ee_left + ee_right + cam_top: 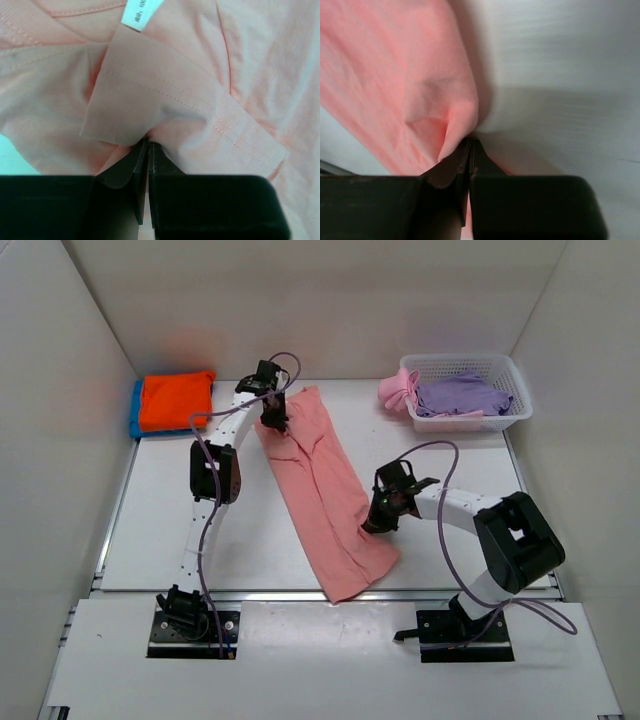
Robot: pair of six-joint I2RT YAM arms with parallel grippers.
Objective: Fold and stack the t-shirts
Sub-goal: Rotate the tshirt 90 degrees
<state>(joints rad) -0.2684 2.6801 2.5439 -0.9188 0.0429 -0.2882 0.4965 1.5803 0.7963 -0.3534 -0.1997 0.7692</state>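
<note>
A salmon-pink t-shirt (318,485) lies in a long narrow strip across the table, from the back centre to the front edge. My left gripper (273,418) is shut on its far end, by a sleeve (190,115) and the white neck label (141,11). My right gripper (376,523) is shut on the shirt's right edge (455,120) near the front end. A folded orange t-shirt (176,398) lies on a folded blue one (136,410) at the back left. A lavender t-shirt (460,395) and a brighter pink one (397,389) are in the basket.
A white lattice basket (520,405) stands at the back right. White walls enclose the table on three sides. The table's front edge (300,595) runs just past the shirt's near end.
</note>
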